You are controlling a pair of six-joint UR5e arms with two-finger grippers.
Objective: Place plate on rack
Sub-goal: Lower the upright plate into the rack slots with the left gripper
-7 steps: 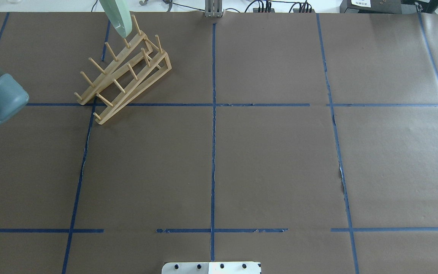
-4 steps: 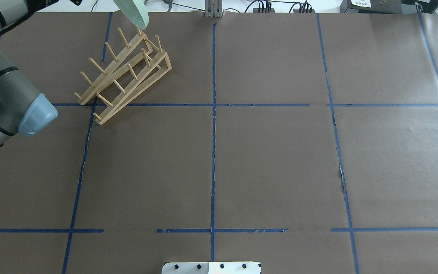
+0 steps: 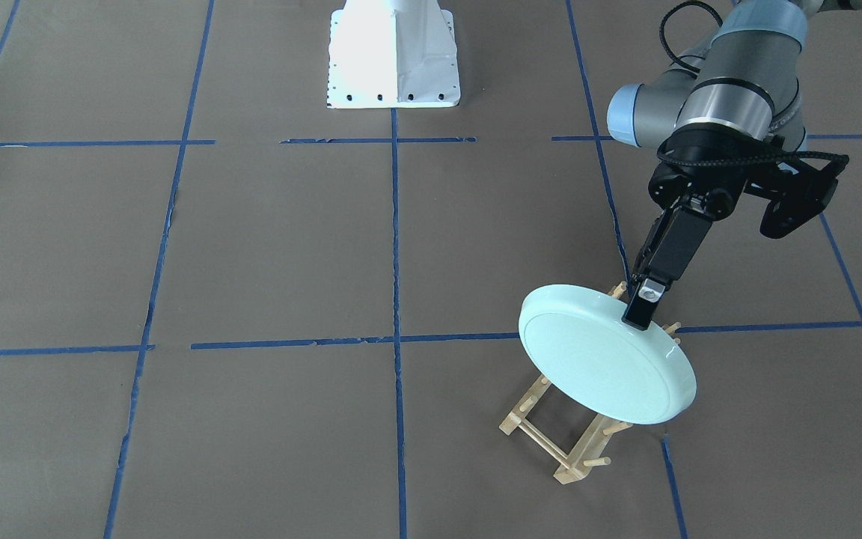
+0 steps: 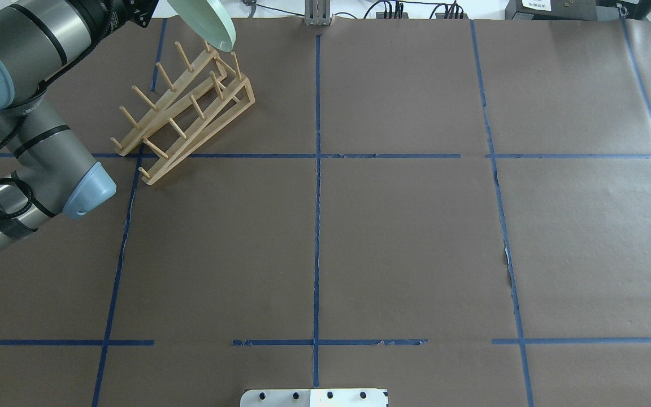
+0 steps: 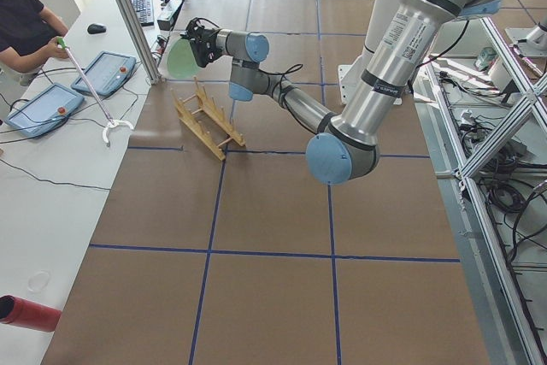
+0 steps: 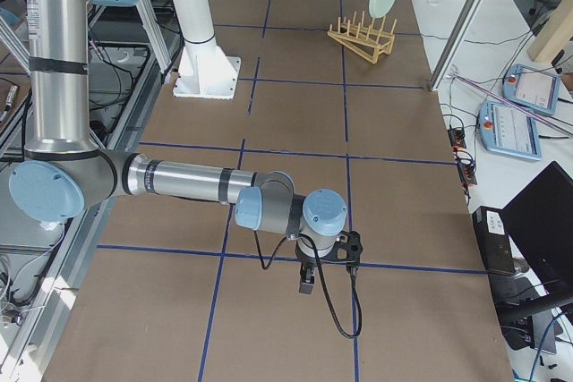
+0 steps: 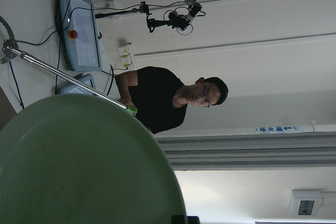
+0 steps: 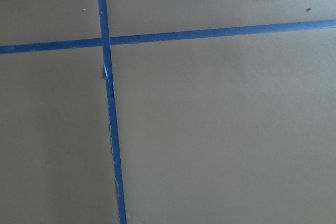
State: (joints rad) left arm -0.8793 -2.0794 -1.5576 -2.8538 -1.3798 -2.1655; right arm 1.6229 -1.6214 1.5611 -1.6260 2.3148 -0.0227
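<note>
- Across the brown paper surface (image 3: 251,247) run blue tape lines (image 3: 393,224); beyond its far edge an operator (image 5: 21,23) sits by control tablets (image 5: 102,74).
- The plate (image 3: 603,367) hangs tilted over the far end of the rack (image 3: 577,453), near the surface's far left corner, not yet seated between pegs.
- The rack sits askew to the tape, so I would stand the plate upright, match its edge to one gap, then lower slowly so the light rack does not slide.
- The left claw (image 3: 642,311) pinches the plate's rim; whether the right claw (image 6: 306,282) is open or closed I cannot tell.
</note>
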